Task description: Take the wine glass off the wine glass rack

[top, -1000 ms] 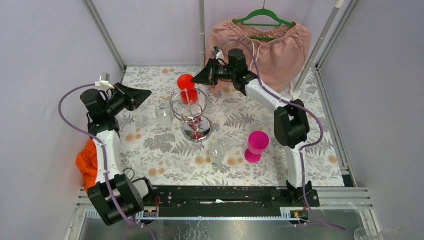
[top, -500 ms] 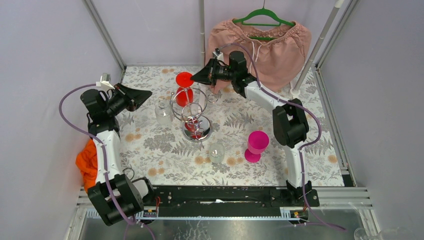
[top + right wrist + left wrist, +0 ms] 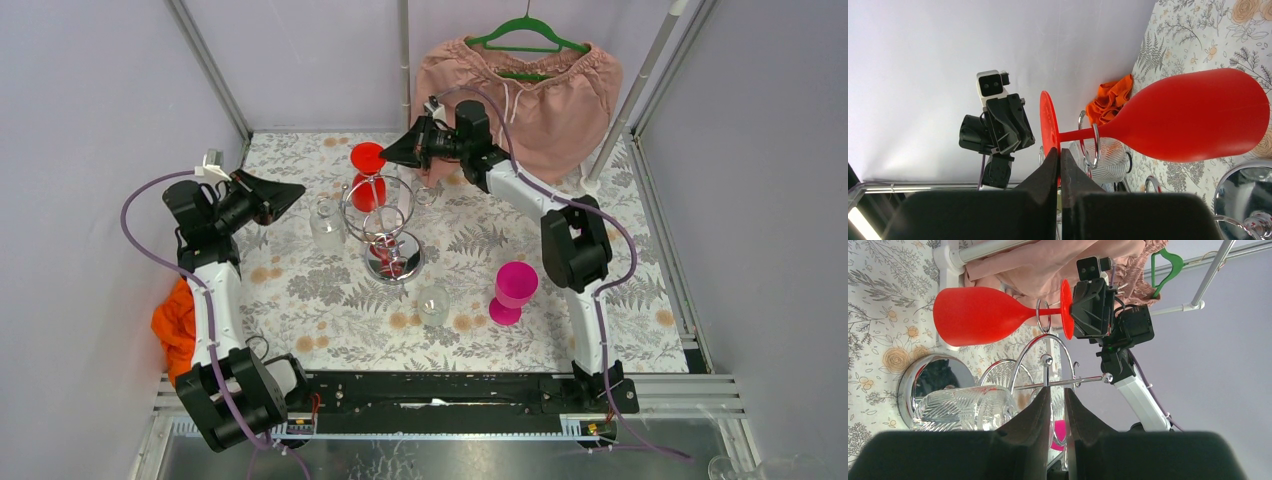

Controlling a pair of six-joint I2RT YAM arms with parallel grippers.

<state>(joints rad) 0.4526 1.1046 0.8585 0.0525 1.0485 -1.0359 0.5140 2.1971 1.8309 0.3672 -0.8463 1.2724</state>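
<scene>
The red wine glass (image 3: pixel 368 180) hangs bowl-down from the chrome wine glass rack (image 3: pixel 385 225); its stem passes through a wire hook ring (image 3: pixel 1088 145). My right gripper (image 3: pixel 388 157) reaches in from the back right and is shut on the rim of the glass's flat red foot (image 3: pixel 1048 125). The right wrist view shows the red bowl (image 3: pixel 1198 115) to the right of the jaws. My left gripper (image 3: pixel 297 188) hovers left of the rack and touches nothing. Its fingers (image 3: pixel 1040 405) stand a narrow gap apart with nothing between them, pointing at the rack's post.
A clear cut glass (image 3: pixel 326 222) is at the rack's left side; another clear glass (image 3: pixel 433 303) stands in front. A pink goblet (image 3: pixel 514 290) stands at the right. An orange cloth (image 3: pixel 175 325) lies at the left edge. A pink garment (image 3: pixel 520 90) hangs at the back.
My right gripper has shifted a little back and stayed shut on the red foot. The glass has nudged slightly back with it. The left arm has barely moved.
</scene>
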